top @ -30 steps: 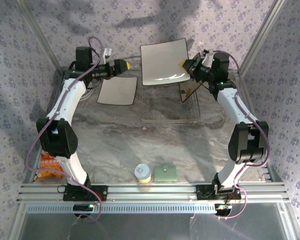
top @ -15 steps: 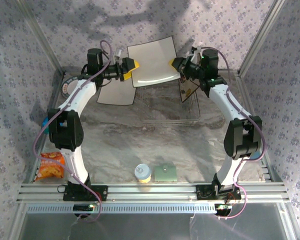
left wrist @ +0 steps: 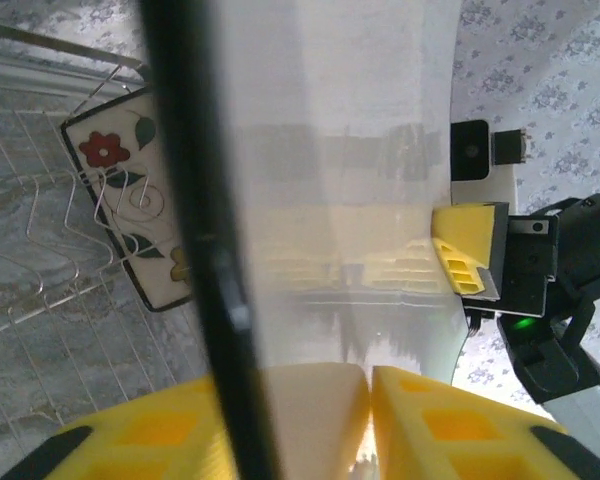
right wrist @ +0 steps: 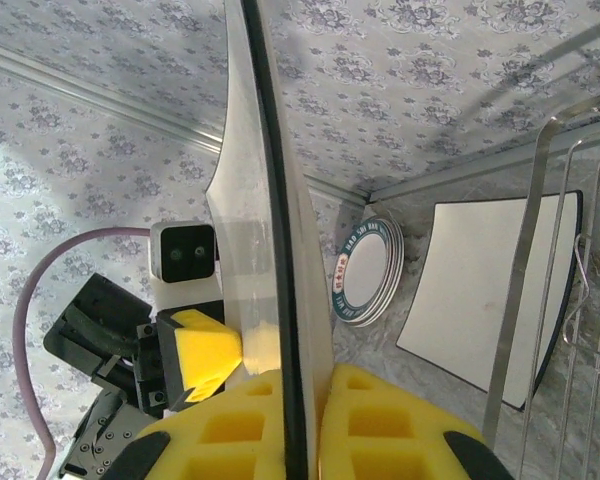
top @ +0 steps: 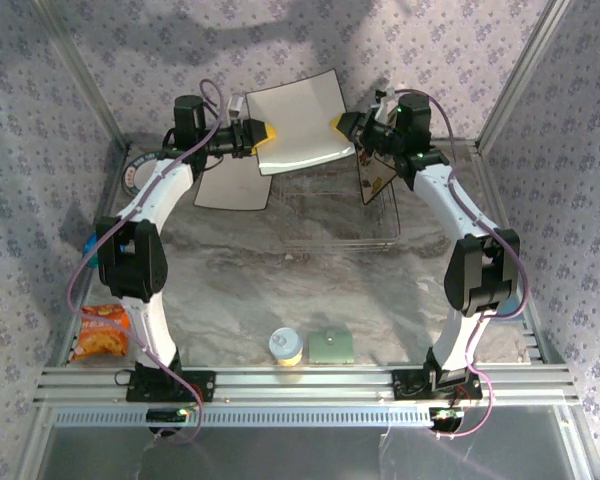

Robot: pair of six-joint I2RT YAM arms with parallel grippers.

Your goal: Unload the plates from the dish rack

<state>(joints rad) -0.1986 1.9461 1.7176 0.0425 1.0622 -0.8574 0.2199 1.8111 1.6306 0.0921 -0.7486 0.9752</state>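
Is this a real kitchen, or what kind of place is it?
Probably a robot practice booth, not a real kitchen: two robot arms are bolted to a metal rail, flowery wallpaper panels wall it in, and a dish rack stands on the marble-look table.

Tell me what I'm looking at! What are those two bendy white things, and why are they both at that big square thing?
Those are two robot arms bolted to a table. One picture looks down from above; the other two come from cameras on the arms' wrists. The right gripper pinches an edge of one square cream plate and the left gripper is closing on its other edge, up by the wire dish rack. A flower plate stands in the rack. Another square plate and stacked round plates lie on the table.
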